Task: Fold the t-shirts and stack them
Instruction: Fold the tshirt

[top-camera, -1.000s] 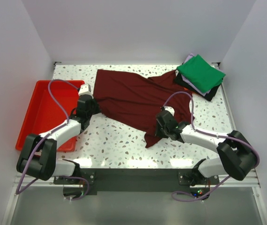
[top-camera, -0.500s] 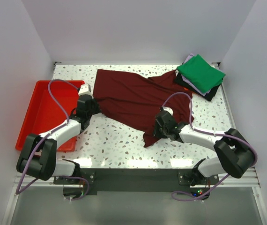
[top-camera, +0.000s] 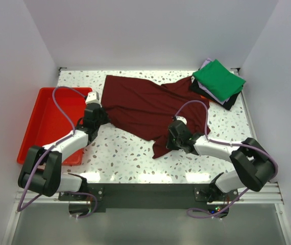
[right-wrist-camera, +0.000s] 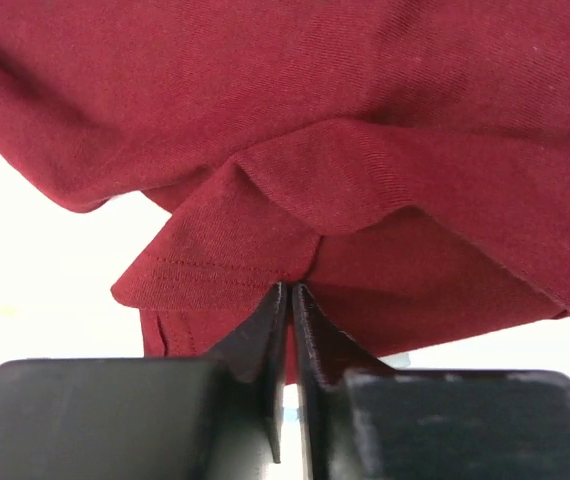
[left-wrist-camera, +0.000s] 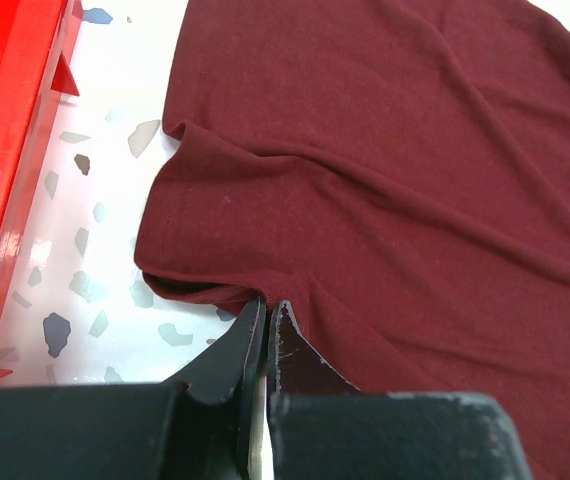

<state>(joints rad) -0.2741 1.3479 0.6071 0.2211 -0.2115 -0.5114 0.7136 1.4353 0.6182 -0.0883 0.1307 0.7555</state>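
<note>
Maroon t-shirt [top-camera: 145, 104] — long axis diagonal, far-left to near-right

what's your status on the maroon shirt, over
Left gripper shut on maroon t-shirt edge. Right gripper shut on its near hem. Shirt spread unfolded, folded stack at far right corner. Red tray off to the left, not blocking.
</note>
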